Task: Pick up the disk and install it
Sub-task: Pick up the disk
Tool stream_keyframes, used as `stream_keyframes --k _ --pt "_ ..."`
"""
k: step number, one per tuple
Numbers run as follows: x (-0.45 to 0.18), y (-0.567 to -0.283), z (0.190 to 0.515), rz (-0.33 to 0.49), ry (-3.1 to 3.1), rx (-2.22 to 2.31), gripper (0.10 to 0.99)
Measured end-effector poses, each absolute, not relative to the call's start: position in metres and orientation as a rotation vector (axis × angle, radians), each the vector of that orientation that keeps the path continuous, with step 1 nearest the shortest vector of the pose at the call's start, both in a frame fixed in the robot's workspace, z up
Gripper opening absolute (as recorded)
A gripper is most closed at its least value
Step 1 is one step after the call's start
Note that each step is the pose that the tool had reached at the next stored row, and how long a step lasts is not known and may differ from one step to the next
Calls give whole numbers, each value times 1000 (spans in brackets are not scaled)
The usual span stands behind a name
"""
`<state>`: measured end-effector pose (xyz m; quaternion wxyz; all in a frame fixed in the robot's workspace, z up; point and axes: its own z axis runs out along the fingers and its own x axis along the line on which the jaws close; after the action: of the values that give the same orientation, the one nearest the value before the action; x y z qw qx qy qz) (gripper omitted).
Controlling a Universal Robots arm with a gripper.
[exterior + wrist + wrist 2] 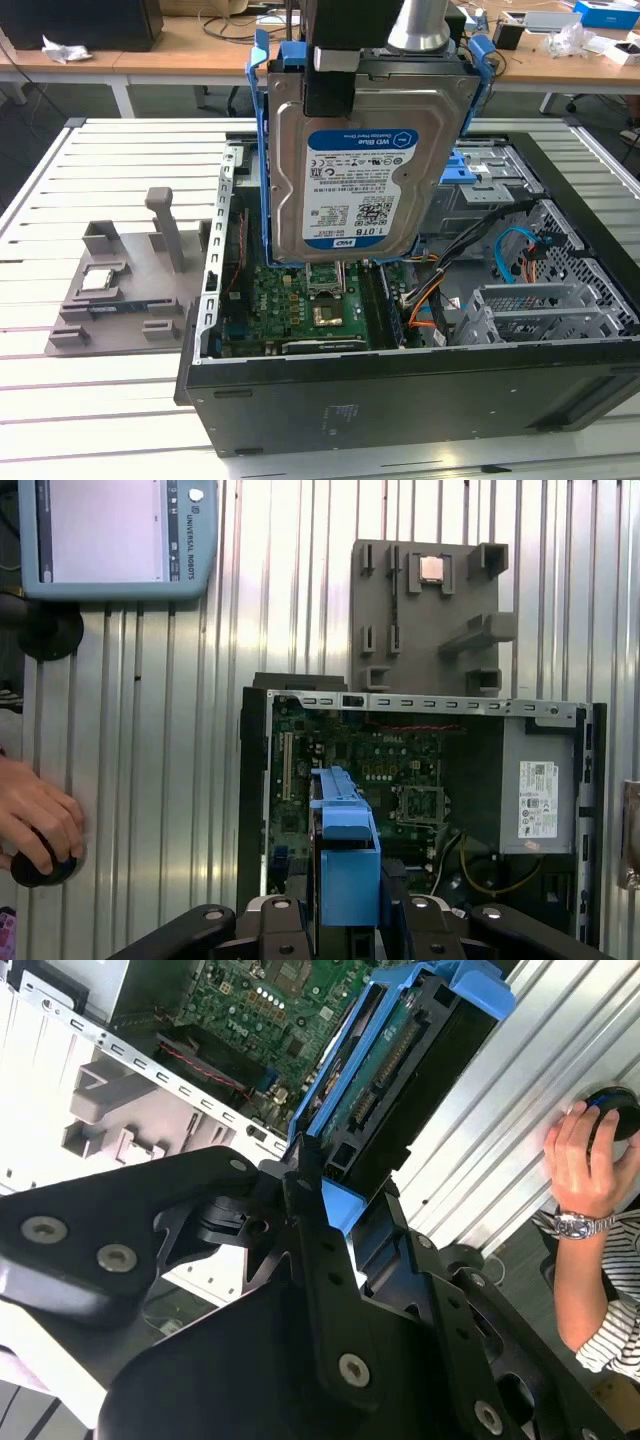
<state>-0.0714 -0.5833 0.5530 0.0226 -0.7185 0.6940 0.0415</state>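
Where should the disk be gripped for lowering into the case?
The upper short end, pinched across its two flat faces from above. The disk hangs upright over the open case, and the gripper holds it there, leaving the lower end free.

Grips the disk (395,1055) edge-on in the black gripper (345,1195), jaws clamped against its two flat faces. Shows the drive's green circuit board and dark connector strip turned toward the camera. Holds it over the open computer case (100,1038), green motherboard (270,1005) visible inside. Catches a grey fixture tray (95,1110) just beside the case on the slatted metal table (510,1090). Near the table's edge, finds a person's hand (590,1160), wristwatch (575,1225) on, resting on a round black knob (615,1110), striped sleeve (610,1345) beyond that edge.
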Motion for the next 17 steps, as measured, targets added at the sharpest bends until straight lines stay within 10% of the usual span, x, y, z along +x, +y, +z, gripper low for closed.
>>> stream_keyframes --k 17 --pt "-49 -583 550 125 2151 -2227 365"
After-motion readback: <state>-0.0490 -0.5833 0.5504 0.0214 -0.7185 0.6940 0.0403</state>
